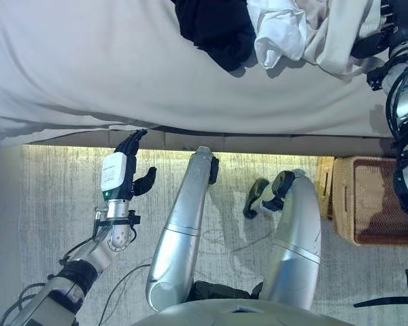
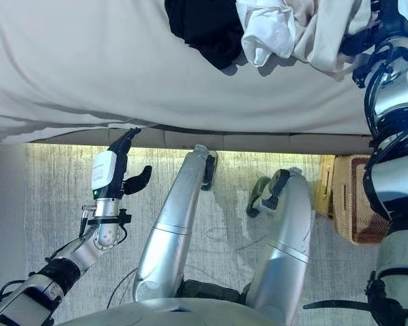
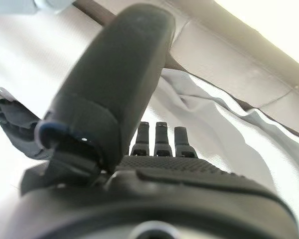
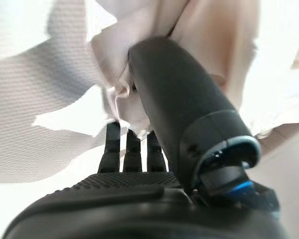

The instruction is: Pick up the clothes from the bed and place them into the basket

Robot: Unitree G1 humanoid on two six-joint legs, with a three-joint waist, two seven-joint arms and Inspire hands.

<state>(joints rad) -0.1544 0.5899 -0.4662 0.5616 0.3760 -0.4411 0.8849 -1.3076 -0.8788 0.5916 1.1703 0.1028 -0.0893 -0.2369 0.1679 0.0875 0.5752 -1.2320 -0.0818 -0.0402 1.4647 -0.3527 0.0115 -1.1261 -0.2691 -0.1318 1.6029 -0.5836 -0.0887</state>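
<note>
A black garment (image 1: 214, 27), a white garment (image 1: 279, 34) and a beige garment (image 1: 330, 34) lie bunched together at the far right of the bed (image 1: 88, 68). My right hand (image 1: 370, 44) is at the beige garment's right side. In the right wrist view its fingers (image 4: 132, 149) are straight and its thumb reaches against the white and beige cloth (image 4: 189, 30), with nothing held. My left hand (image 1: 122, 170) is open and empty, raised at the bed's near edge on the left. A woven basket (image 1: 377, 200) stands on the floor at the right.
The bed's near edge (image 1: 258, 142) runs across the view, with pale carpet (image 1: 61, 197) below it. A second wicker piece (image 1: 324, 187) stands against the basket's left side. The bed's left part is bare sheet.
</note>
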